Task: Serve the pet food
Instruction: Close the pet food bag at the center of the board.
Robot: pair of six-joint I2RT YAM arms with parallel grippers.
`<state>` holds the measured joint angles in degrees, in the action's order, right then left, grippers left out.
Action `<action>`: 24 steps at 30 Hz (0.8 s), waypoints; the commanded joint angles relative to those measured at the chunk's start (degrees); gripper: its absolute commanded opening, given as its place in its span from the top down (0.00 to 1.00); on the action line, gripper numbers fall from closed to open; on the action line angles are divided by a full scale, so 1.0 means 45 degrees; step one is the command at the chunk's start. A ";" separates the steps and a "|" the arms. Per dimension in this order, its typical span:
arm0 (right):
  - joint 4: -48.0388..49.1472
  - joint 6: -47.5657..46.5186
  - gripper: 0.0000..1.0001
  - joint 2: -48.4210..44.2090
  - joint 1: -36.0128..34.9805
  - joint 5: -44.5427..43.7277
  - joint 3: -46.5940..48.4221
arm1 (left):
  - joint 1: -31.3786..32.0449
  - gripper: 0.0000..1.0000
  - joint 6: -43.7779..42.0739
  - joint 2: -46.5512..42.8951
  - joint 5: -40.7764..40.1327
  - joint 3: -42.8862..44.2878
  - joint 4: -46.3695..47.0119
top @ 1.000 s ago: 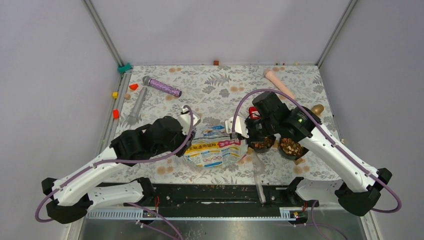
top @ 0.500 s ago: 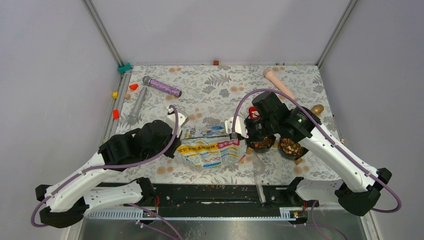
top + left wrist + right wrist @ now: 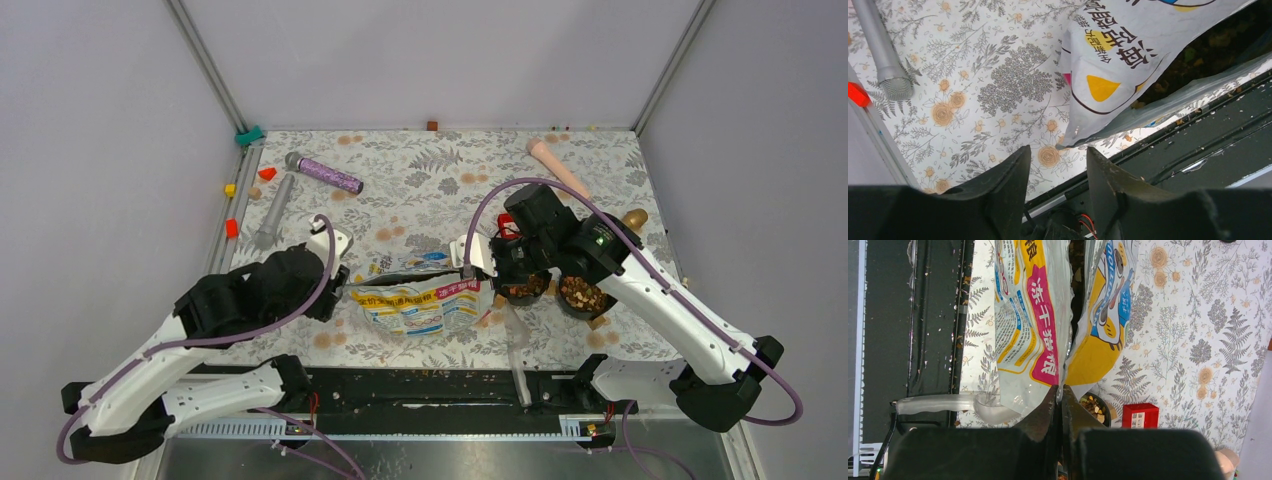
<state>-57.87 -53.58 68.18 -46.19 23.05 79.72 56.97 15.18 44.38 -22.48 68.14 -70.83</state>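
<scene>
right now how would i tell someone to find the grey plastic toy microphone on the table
Look at the far left of the floral-print table. Two microphones lie there, almost touching at one end. The grey plastic microphone is the nearer one, plain grey throughout, while the purple glitter microphone behind it sparkles.

bag (image 3: 420,300): thin glossy plastic film, printed, creased; inside looks silvery grey. kibble (image 3: 582,293): dry, matt, rough little lumps. table cover (image 3: 430,170): smooth matt floral-print sheet, cloth or vinyl unclear. scoop (image 3: 943,404): clear, slightly cloudy plastic. grey microphone (image 3: 878,45): matt body, fine mesh head. purple microphone (image 3: 328,174): glittery finish. left gripper (image 3: 1058,150): matt black plastic. arm shells (image 3: 680,320): smooth white plastic, slight sheen.
</scene>
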 commanded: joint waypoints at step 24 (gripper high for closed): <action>-0.0211 -0.0242 1.00 -0.0396 0.0061 -0.0110 0.0286 | -0.0043 1.00 -0.2416 0.1163 0.1881 0.0777 0.1756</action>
<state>-58.22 -54.22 68.18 -46.13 22.98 79.70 56.95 4.49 52.29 -17.87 69.65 -67.33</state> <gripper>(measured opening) 0.025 0.022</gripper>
